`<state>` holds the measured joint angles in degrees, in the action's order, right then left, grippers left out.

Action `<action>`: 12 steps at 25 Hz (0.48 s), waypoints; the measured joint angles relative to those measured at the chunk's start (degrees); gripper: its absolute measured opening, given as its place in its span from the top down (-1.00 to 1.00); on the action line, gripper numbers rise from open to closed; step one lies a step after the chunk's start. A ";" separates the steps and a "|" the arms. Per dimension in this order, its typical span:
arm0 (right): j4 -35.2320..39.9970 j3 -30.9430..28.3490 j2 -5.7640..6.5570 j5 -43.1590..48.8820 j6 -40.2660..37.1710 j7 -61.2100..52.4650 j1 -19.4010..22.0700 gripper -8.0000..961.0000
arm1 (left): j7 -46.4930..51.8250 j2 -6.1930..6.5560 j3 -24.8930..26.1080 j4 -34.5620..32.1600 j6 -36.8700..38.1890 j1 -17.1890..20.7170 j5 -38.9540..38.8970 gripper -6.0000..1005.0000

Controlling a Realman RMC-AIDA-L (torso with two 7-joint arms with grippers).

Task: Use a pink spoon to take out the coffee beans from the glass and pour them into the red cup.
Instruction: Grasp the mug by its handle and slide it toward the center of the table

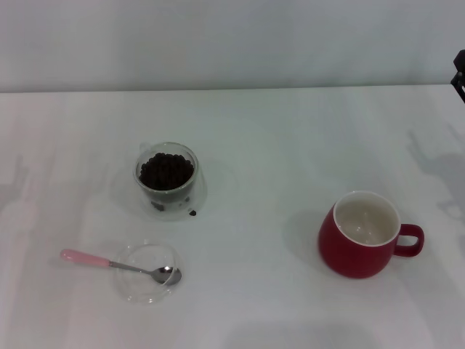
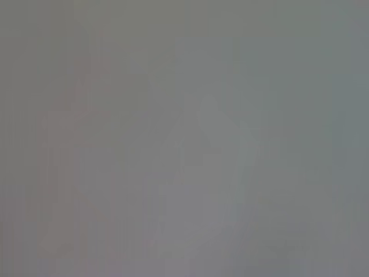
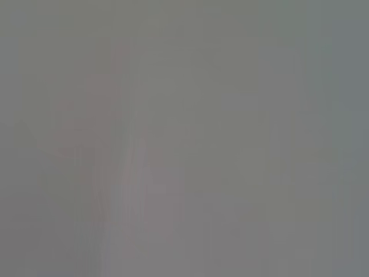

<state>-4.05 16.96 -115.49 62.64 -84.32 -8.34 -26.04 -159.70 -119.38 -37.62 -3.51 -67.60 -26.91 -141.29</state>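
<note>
White table against a pale wall; glass, pink spoon, red cup rest; neither tool holds anything.

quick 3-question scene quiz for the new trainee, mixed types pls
1. True or false: the pink spoon rests with its bowl in the shallow glass dish.
2. The coffee beans are in: A) the red cup B) the glass C) the dish
3. Fill in: the red cup's inside is ____.

Key
1. True; the handle sticks out toward the robot's left.
2. B, heaped in the glass; one loose bean lies beside it.
3. Empty, no beans in it. No tool is in view.
</note>
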 joint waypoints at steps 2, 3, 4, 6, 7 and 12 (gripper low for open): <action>-0.01 0.00 0.00 0.04 -0.34 -0.06 -0.01 -0.72 | 0.00 0.00 0.00 0.00 -0.05 0.15 -0.05 -0.53; -0.03 0.00 0.00 0.06 -0.46 -0.07 -0.01 -0.72 | 0.00 0.00 0.00 0.00 -0.05 0.20 -0.08 -0.53; -0.04 0.00 0.00 0.08 -0.58 -0.07 -0.01 -0.72 | 0.00 0.00 0.00 0.00 -0.06 0.22 -0.09 -0.53; -0.06 0.00 0.00 0.11 -0.73 -0.08 -0.01 -0.72 | 0.00 -0.06 0.00 0.00 -0.07 0.26 -0.10 -0.53; -0.06 0.00 0.00 0.11 -0.74 -0.09 0.00 -0.72 | 0.00 -0.08 0.00 0.00 -0.07 0.25 -0.09 -0.53; -0.16 0.00 0.00 0.12 -0.76 -0.09 0.06 -0.72 | 0.00 -0.07 0.00 0.00 -0.08 0.11 -0.02 -0.53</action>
<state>-4.22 16.96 -115.49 62.76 -85.08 -8.44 -25.99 -159.70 -119.45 -37.62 -3.51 -67.68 -26.80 -141.30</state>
